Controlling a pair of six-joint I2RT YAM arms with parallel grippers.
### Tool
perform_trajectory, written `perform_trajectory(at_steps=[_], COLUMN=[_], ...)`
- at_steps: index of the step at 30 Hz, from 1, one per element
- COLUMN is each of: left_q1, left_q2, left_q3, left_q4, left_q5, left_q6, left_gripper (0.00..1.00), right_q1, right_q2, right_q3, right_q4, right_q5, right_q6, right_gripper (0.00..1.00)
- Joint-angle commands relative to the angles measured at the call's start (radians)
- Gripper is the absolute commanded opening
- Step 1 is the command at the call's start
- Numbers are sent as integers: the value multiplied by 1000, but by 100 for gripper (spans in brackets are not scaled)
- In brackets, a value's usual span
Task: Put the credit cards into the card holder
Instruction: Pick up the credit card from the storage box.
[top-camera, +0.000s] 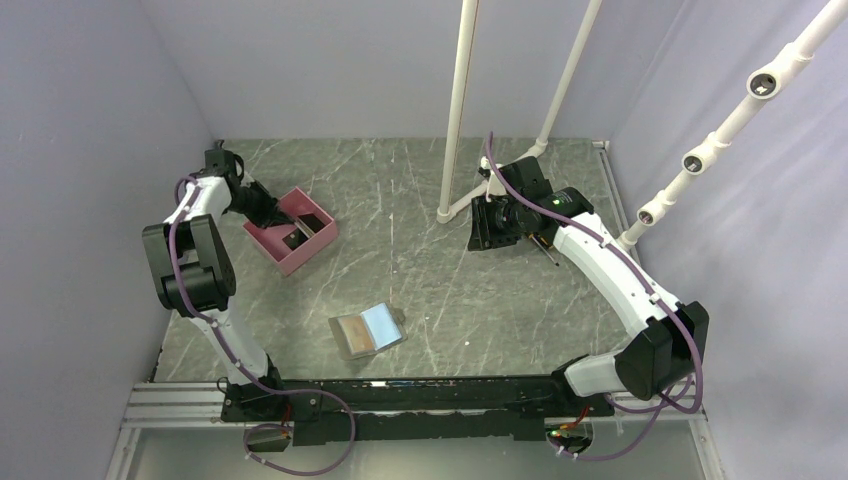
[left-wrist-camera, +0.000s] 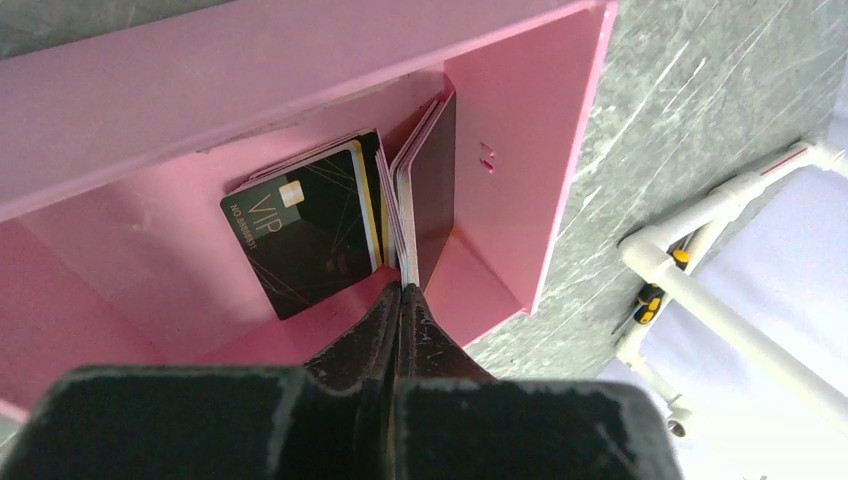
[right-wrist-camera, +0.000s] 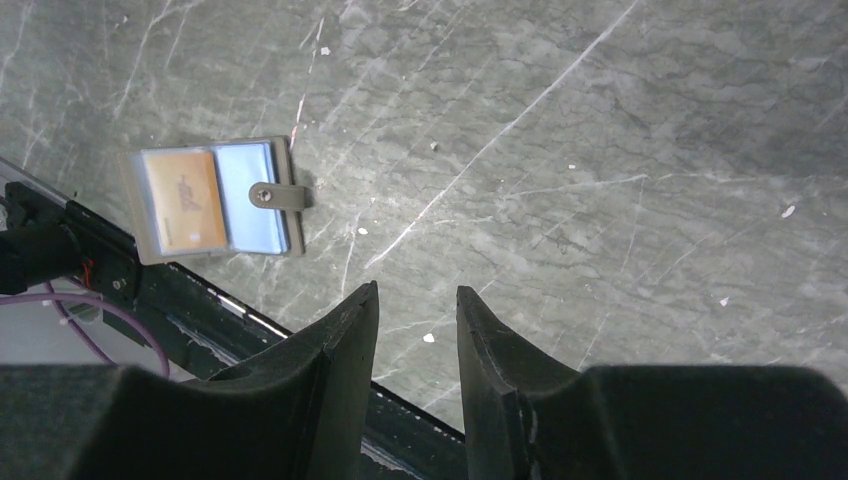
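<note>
The pink box (left-wrist-camera: 520, 130) holds several credit cards. A black VIP card (left-wrist-camera: 305, 235) lies on top of a flat stack. Other cards (left-wrist-camera: 430, 190) stand on edge against the box wall. My left gripper (left-wrist-camera: 403, 292) is inside the box, shut on the near edge of a standing card; it also shows in the top view (top-camera: 285, 228). The grey card holder (top-camera: 367, 331) lies open on the table, with an orange card (right-wrist-camera: 184, 200) in one pocket and the light blue lining (right-wrist-camera: 248, 196) bare. My right gripper (right-wrist-camera: 418, 292) is open and empty, high above the table.
White pipe posts (top-camera: 455, 110) stand at the back centre, next to my right gripper (top-camera: 492, 224). A yellow-and-black screwdriver (left-wrist-camera: 652, 298) lies by the pipe base. The pink box (top-camera: 300, 258) sits at the back left. A black rail (top-camera: 420, 395) runs along the near edge.
</note>
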Motion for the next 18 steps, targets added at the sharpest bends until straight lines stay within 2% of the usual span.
perform_trajectory(at_steps=[1,5,11,14,18], left_q1=[3,10,39,47,62], left_q2=[-23,-25,24,27,46], left_q3=[72,96,132,135,116], left_q4=[-76,-96,-130,-153,-131], left_q5=[-16,-20,128,139,186], left_q6=[65,116,260,324,334], left_gripper=[0,0,0,0,0], right_q1=[-3,-2,-3,-2,-2], right_q2=[1,0,20,20,17], right_q3=[-5,-4,4,0,-9], right_q4=[20,21,40,51,60], right_q5=[-19,-21,-39,-55,-69], right_q6=[4,4,4,11,20], right_gripper=[37,37,37,37,37])
